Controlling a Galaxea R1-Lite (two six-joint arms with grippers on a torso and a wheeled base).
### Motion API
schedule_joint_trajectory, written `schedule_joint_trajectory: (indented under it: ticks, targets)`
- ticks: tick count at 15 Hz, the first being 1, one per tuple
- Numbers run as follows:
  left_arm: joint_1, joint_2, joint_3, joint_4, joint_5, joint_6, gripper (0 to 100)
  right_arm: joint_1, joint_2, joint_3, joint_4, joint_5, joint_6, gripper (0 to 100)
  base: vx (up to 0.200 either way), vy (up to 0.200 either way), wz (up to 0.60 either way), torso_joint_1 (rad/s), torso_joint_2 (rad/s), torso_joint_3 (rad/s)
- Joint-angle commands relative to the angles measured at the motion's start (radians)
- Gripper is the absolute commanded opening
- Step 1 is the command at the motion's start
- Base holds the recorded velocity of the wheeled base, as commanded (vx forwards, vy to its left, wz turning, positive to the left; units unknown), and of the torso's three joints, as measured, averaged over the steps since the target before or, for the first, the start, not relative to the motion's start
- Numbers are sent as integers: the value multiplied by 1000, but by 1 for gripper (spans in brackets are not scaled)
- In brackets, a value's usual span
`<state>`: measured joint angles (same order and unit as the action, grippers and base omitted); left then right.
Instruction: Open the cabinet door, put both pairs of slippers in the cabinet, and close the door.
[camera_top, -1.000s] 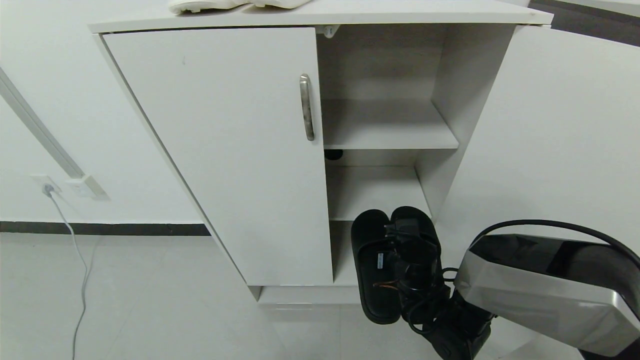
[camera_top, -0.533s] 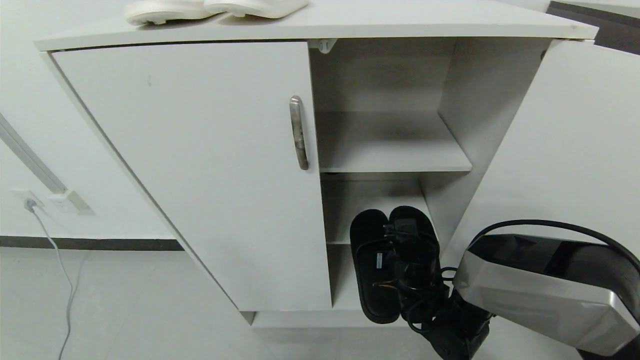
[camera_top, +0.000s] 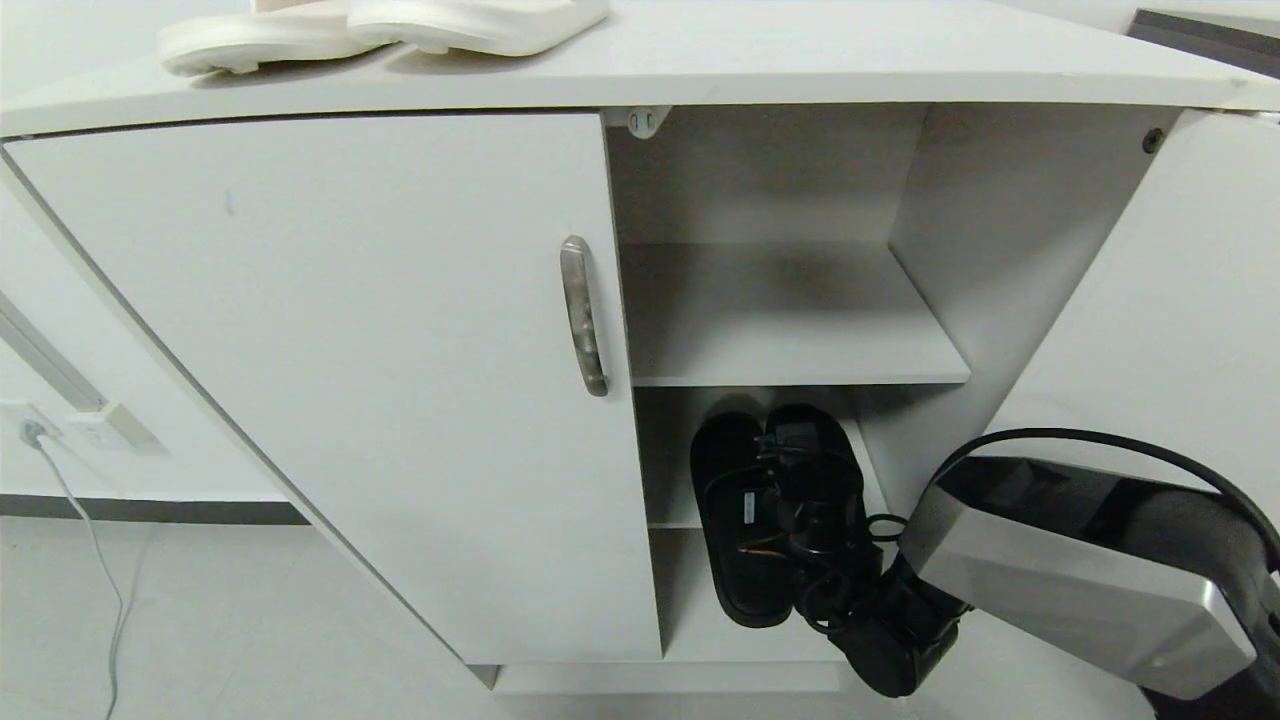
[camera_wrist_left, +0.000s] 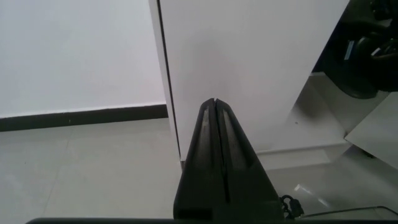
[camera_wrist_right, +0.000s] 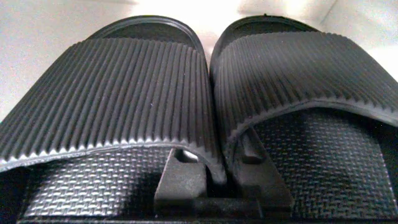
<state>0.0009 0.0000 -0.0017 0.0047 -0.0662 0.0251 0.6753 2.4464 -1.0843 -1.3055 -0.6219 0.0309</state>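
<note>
You are holding the black slippers (camera_top: 775, 510) as a pair in the right gripper (camera_wrist_right: 217, 177). Its fingers (camera_wrist_right: 186, 183) are pinching the two inner strap edges together, so the jaws are standing narrow with rubber between them. The pair is hanging in front of the cabinet (camera_top: 900, 75), at the mouth of the compartment under the upper shelf (camera_top: 790, 330), and the right door (camera_top: 1150, 330) is standing wide open. The relation you are working from is this: the slippers' long axis is running straight out from the gripper, heels toward the wrist and toes pointing into the opening. The toes are sitting just under that shelf's front edge, and I cannot tell whether they are already past it. I am judging that the next push is going to run inward along that axis, clear of the closed left door (camera_top: 350, 350) beside the pair. The left gripper (camera_wrist_left: 214, 106) is resting low with its fingers pressed together, facing that closed door, so the right arm is by far the nearer one. The white slippers (camera_top: 380, 25) are lying on the cabinet's top, not yet put away
</note>
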Motion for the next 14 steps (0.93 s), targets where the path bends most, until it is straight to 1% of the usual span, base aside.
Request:
schedule_joint_trajectory:
  ticks: [1, 4, 10, 14]
  targets:
    - [1, 2, 0, 0, 2, -1, 0, -16, 16, -83, 58, -1, 20, 0, 0, 0, 0, 0, 0, 0]
    - [1, 2, 0, 0, 6, -4, 0, -42, 39, -198, 180, -1, 57, 0, 0, 0, 0, 0, 0, 0]
    - [1, 2, 0, 0, 6, -5, 0, -85, 105, -404, 298, -2, 55, 0, 0, 0, 0, 0, 0, 0]
    - [1, 2, 0, 0, 6, -5, 0, -99, 108, -460, 362, -1, 54, 0, 0, 0, 0, 0, 0, 0]
